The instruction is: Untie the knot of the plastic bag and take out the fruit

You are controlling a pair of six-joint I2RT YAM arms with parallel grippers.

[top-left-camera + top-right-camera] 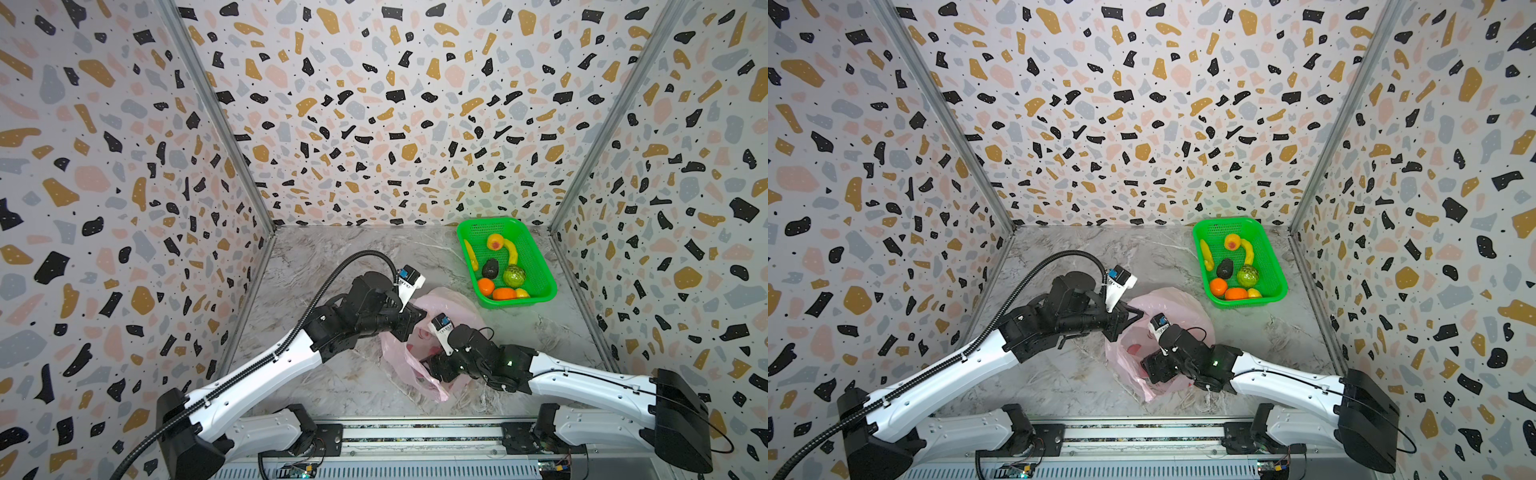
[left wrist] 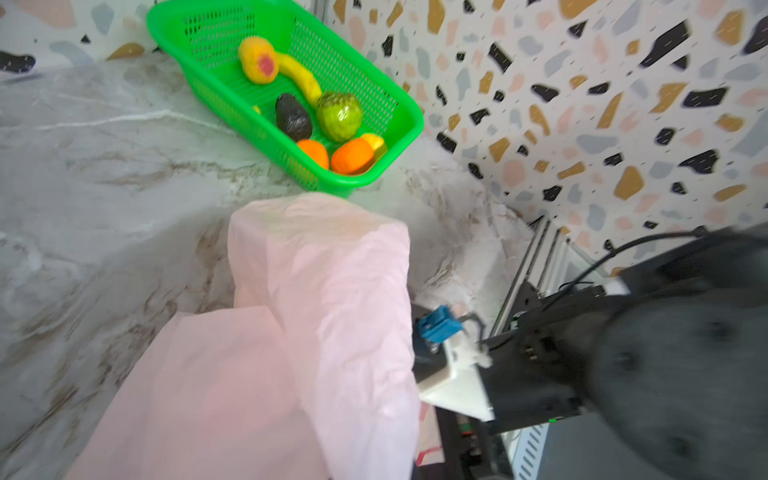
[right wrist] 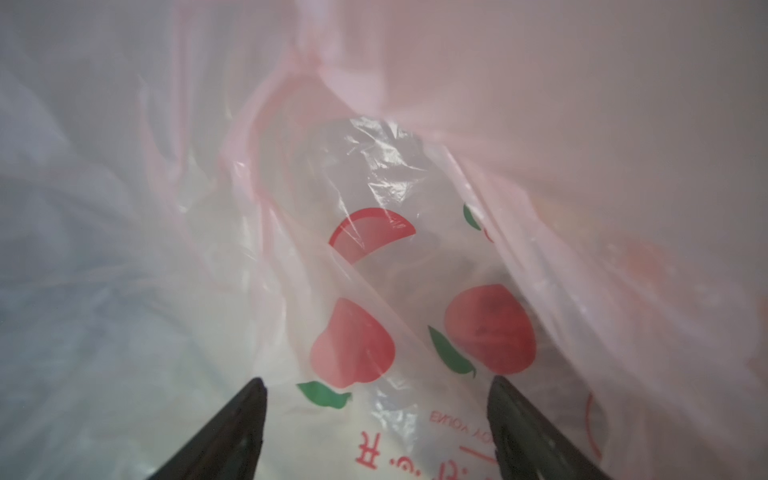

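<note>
L gripper (image 1: pixel 1133 313), black, over bench centre: clenched on a fold of the thin, crinkly, translucent pink plastic bag (image 1: pixel 461 307) w/ red fruit prints. The film is hoisted & in the left wrist view stands up as a tall pink sheet. Bag lies mid-bench toward the front edge, between both grippers, mouth open.

R gripper (image 3: pixel 382 415) is pushed into that mouth from the right, jaws spread wide, nothing pinched, only printed film ahead. Twisted bunch of pink film (image 3: pixel 309 62) deeper in; can't tell if it's the knot.

Rectangular green plastic mesh basket (image 1: pixel 538 270) sits in the bench's rear right corner, near the bag. Inside, L to R:
- long yellow piece (image 1: pixel 471 255) along the left wall
- orange tangerine (image 1: pixel 485 286)
- dark avocado (image 1: pixel 491 268)
- yellow-red peach (image 1: pixel 495 241)
- 2nd tangerine (image 1: pixel 504 293)
- curved yellow banana (image 1: pixel 512 250)
- bumpy green fruit (image 1: pixel 514 275)
- small yellow bit (image 1: pixel 522 293) at the front wall

Bench top (image 1: pixel 332 257) is grey-white marble-look sheet. Terrazzo-print wall panels (image 1: pixel 374 104) (black, ochre, pink, grey flecks) close it on 3 sides, w/ aluminium posts at the rear corners. Metal rail (image 1: pixel 415 434) runs along the front edge, arm bases on it.
</note>
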